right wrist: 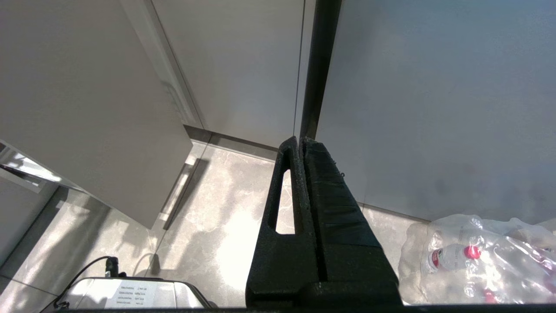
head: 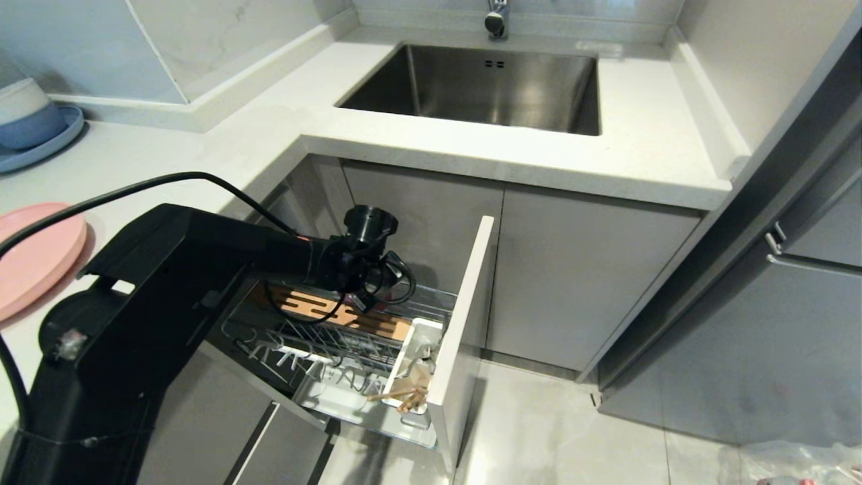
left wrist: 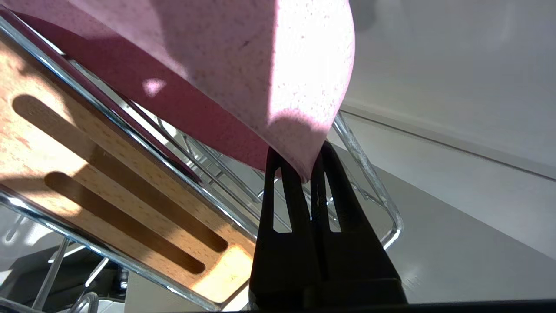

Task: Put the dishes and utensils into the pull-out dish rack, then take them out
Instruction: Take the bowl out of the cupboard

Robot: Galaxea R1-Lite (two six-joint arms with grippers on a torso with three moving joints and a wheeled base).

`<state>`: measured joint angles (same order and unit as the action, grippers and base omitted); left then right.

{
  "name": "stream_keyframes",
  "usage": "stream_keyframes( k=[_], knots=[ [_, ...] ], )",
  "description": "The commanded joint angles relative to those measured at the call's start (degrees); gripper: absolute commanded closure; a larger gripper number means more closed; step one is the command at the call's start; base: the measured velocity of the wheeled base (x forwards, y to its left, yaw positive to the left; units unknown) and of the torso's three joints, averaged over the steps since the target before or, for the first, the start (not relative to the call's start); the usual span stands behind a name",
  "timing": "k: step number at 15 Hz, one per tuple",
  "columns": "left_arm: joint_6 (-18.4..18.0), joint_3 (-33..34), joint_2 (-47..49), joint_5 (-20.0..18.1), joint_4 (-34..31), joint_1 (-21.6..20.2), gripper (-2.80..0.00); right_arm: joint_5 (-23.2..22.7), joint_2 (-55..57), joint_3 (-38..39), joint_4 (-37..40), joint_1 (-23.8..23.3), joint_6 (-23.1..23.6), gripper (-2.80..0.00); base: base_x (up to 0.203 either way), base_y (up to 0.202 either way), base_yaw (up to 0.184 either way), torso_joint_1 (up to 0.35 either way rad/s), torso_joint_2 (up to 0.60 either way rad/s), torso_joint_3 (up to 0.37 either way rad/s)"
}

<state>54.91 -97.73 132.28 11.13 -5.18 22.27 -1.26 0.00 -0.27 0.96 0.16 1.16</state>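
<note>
One end effector, the left (left wrist: pixel 304 174), is clamped on the rim of the pink bowl (left wrist: pixel 243 65) in the dish rack (left wrist: pixel 369 174); lift straight up, clear of the wires.

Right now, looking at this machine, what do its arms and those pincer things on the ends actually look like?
The left arm is bulky, matte black and boxy, with thick black cables looping over it and a round black knob near the wrist. The left gripper has two slim black fingers, tapering to the tips, each with a long narrow slot. The right gripper is the same black wedge-shaped pair, one face ribbed.
</note>
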Motion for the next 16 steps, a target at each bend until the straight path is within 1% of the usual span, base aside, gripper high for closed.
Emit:
stream_keyframes(
  k=[1,5,11,14,16],
  knots=[
    [0.38,0.11,-0.97,0.12,-0.09,0.18,0.00,-0.05,0.00,0.00,0.00,0.02,0.00,0.00,0.000,0.000,0.000,0.000,0.00,0.000],
    [0.31,1.48,-5.51,0.30,-0.09,0.61,0.00,-0.05,0.00,0.00,0.00,0.02,0.02,0.00,0.000,0.000,0.000,0.000,0.00,0.000],
    [0.16,3.96,-14.72,1.22,-0.18,1.67,0.00,-0.05,0.00,0.00,0.00,0.02,0.07,0.00,0.000,0.000,0.000,0.000,0.00,0.000],
    [0.12,5.52,-21.80,1.48,-0.94,2.90,0.00,-0.05,0.00,0.00,0.00,0.02,0.03,0.00,0.000,0.000,0.000,0.000,0.00,0.000],
    [0.05,6.18,-27.43,2.55,-2.85,4.86,0.00,-0.05,0.00,0.00,0.00,0.02,0.02,0.00,0.000,0.000,0.000,0.000,0.00,0.000]
  ],
)
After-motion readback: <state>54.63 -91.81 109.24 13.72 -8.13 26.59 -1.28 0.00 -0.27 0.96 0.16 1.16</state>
